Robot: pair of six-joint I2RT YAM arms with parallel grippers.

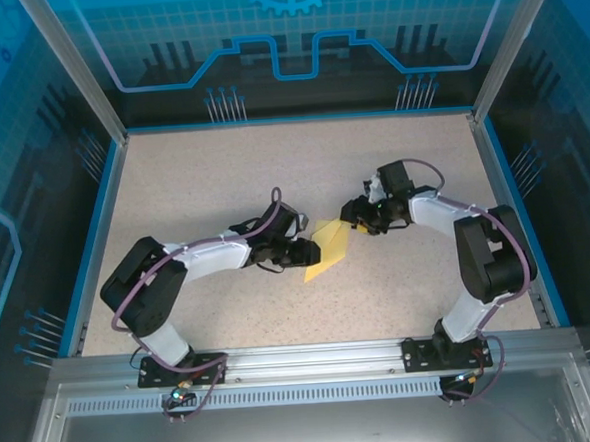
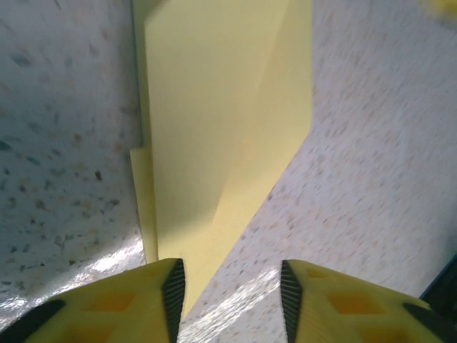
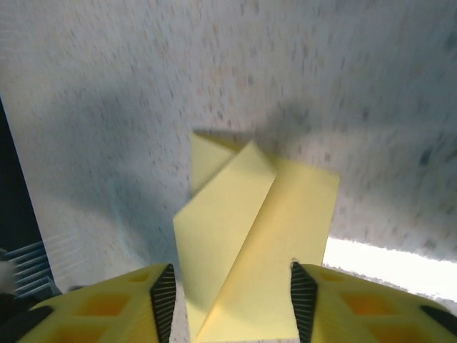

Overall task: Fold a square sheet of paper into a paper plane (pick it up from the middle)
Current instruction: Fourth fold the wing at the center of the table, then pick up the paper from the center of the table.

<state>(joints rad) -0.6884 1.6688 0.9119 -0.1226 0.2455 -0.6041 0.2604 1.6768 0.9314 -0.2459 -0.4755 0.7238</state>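
Note:
The square sheet of paper [image 1: 329, 249] is pale yellow and folded into a narrow wedge with overlapping flaps. It lies on the speckled table between the two arms. My left gripper [image 1: 310, 252] is at its left end. In the left wrist view the jaws [image 2: 232, 279] stand apart, and the paper's [image 2: 221, 107] narrow tip reaches in beside the left pad [image 2: 173, 286]. My right gripper [image 1: 355, 222] is at the paper's upper right end. Its jaws [image 3: 230, 286] are open, with the folded paper [image 3: 250, 229] lying across the gap and its edge at the right pad [image 3: 302, 296].
The speckled table [image 1: 222, 175] has blue rails at the left [image 1: 94, 243] and right [image 1: 515, 208]. Metal frame posts stand at the back corners. A slotted metal base plate [image 1: 304, 376] runs along the near edge under the arm bases.

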